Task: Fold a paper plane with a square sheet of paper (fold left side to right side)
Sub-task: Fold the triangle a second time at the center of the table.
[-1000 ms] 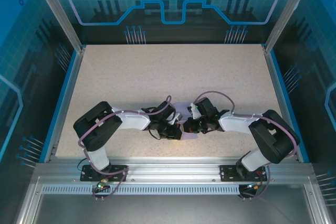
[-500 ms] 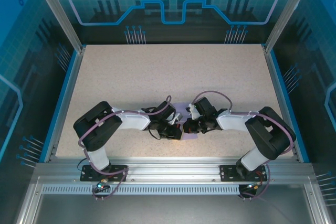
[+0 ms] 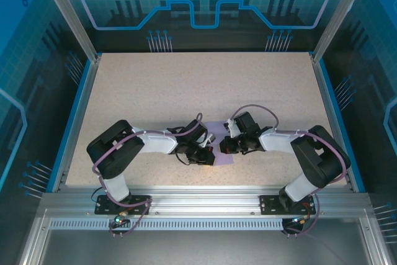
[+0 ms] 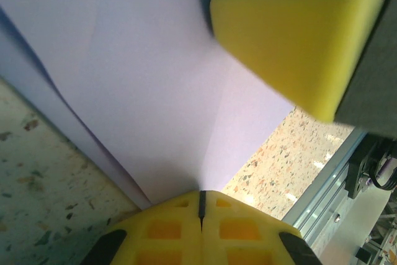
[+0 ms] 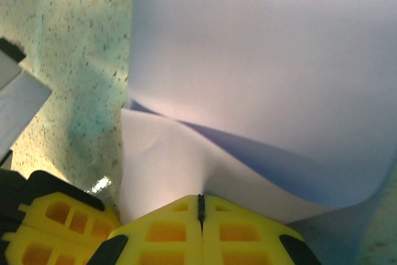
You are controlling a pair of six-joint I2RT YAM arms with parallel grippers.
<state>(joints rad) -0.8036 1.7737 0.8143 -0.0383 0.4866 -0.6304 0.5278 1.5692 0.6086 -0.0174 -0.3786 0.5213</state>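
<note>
The square sheet of paper (image 3: 223,157), lavender, lies on the table between the two arms. My left gripper (image 3: 209,156) is shut, its yellow tips (image 4: 201,202) resting on a corner of the sheet (image 4: 155,91), where a faint crease runs to their seam. My right gripper (image 3: 224,148) is shut on an edge of the sheet (image 5: 260,60). It holds a curled flap (image 5: 167,159) off the layer below, which lies in shadow. In the right wrist view the closed tips (image 5: 200,204) sit beside the left gripper's fingers (image 5: 56,228). A right finger (image 4: 298,35) looms over the paper in the left wrist view.
The speckled beige table (image 3: 205,85) stretches wide behind the arms. An aluminium rail (image 3: 205,200) runs along the near edge, close to the paper, also seen as the rail (image 4: 329,197) from the left wrist. Blue walls and metal posts (image 3: 68,17) enclose the sides.
My right gripper has shifted a little away from the near edge. The left arm has stayed still.
</note>
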